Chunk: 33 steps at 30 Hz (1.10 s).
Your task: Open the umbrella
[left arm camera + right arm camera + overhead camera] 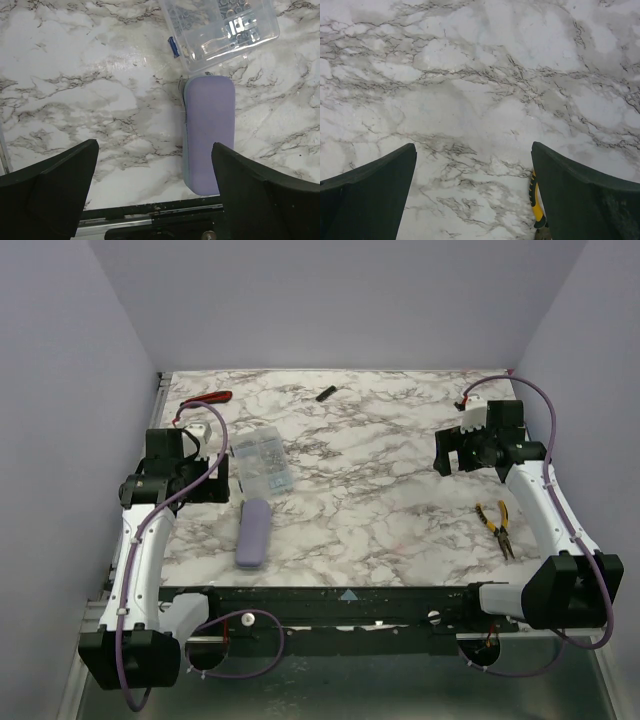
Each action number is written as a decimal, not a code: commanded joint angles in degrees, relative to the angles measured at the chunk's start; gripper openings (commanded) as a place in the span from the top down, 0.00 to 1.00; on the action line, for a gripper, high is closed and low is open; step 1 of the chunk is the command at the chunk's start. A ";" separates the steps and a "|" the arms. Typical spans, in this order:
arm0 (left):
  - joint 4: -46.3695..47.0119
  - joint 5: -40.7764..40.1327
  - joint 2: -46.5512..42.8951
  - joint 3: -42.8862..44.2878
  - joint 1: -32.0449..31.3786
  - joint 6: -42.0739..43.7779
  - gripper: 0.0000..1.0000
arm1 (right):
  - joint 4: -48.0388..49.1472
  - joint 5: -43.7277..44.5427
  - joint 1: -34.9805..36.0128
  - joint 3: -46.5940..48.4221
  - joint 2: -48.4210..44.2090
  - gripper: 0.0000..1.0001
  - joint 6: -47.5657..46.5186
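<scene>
The umbrella [253,532] is collapsed, a lavender pill-shaped oblong lying flat on the marble table near the front left. In the left wrist view it [209,131] lies lengthwise, just inside my right finger. My left gripper [222,478] is open and empty, held above the table to the upper left of the umbrella. Its fingers [55,187] stand wide apart. My right gripper [443,452] is open and empty at the far right, well away from the umbrella. Its fingers [370,192] frame bare marble.
A clear plastic box of small parts [261,460] [220,27] sits just behind the umbrella, almost touching its far end. Yellow-handled pliers [497,528] [535,202] lie at the right. A red-handled tool [207,401] and a small black object [325,393] lie at the back.
</scene>
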 commanded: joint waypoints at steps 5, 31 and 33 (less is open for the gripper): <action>-3.01 2.14 4.42 -2.17 -1.38 -4.70 0.01 | -1.02 -0.40 -0.27 -0.47 -0.76 0.00 0.10; 1.27 17.01 28.76 -5.39 -11.50 -14.55 0.19 | -1.19 2.91 -0.32 2.63 4.30 0.00 -1.15; 3.69 19.90 28.05 -6.87 -12.70 -15.45 0.28 | -1.04 3.05 -0.27 2.94 4.71 0.00 -1.12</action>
